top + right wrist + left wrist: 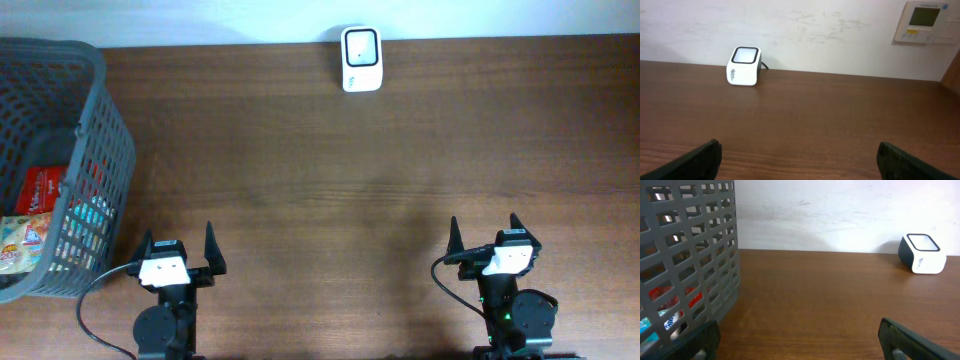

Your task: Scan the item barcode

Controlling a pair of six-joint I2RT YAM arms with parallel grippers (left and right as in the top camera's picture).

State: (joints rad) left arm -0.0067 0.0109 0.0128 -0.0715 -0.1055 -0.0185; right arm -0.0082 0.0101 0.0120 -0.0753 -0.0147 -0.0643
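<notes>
The left jaws stand spread wide with nothing between them, their dark fingers [905, 341] poking in at the bottom corners of the left wrist view. The right jaws are spread just as wide and are also empty, with only bare wood showing between their fingers [910, 159]. Both arms sit at the near edge of the tabletop [300, 180], well apart from each other, and neither touches anything.

Just beside the left arm, at the table's left edge, stands a grey mesh basket [100, 120]. It holds several packets, among them a red packet [40, 188] and a paler snack bag [18, 245]. The pictures do not show which of these is meant for scanning, and no barcode is legible. Through the mesh, the left wrist view shows only scraps of red and blue.

The white scanner [361, 58] sits at the far edge against the wall, its dark-framed window facing up and nothing in front of it.

As I judge it, the task has not yet begun. An item must still be picked from the basket, carried across the table and turned so its barcode faces the scanner window. The left arm looks better placed for the pick.
</notes>
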